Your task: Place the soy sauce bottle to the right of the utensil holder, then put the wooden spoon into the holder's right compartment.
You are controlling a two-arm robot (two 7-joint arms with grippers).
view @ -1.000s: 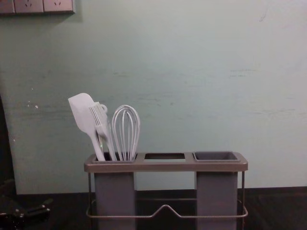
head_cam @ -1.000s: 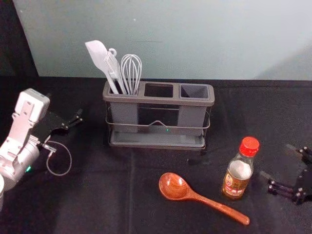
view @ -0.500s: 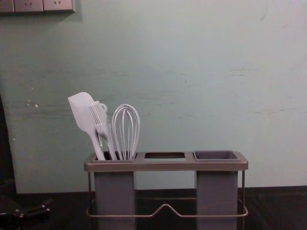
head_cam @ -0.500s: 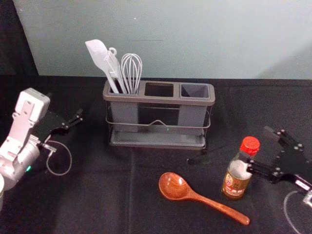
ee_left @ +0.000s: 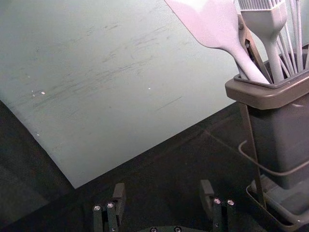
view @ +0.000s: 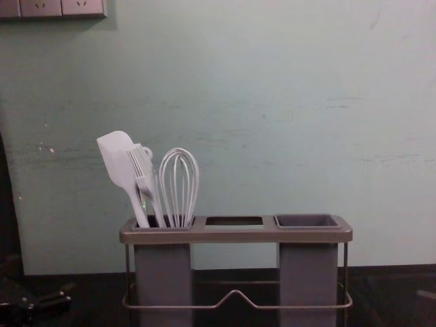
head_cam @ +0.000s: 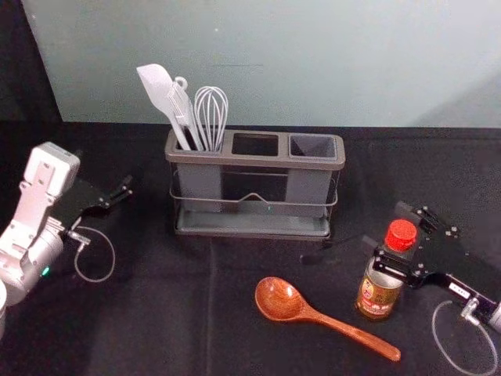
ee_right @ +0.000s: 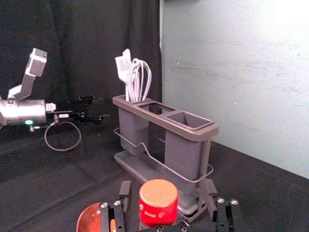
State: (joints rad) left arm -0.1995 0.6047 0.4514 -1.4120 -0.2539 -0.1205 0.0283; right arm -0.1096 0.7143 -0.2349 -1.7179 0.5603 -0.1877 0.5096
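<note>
Reaches in from the right with the right gripper (head_cam: 385, 225), fingers released and spread to either side of the bottle (head_cam: 378, 294), just below the red cap (head_cam: 401, 235). Shows a gap between cap and fingers on both sides in the right wrist view. Has the bottle standing upright on the dark tabletop (head_cam: 156, 329), right of the holder (head_cam: 258, 160) and nearer. Has the spoon (head_cam: 313, 316) lying flat on the near side of the holder, bowl far and to the left, handle slanting right and near, past the near side of the bottle. Holds the spatula (head_cam: 156, 84), brush (head_cam: 184, 113) and whisk (head_cam: 210, 113) upright or leaning in the holder's left compartment (head_cam: 200, 184). Rests at the left with the left gripper (head_cam: 106, 188), well apart from the bottle, fingers released and parted.
</note>
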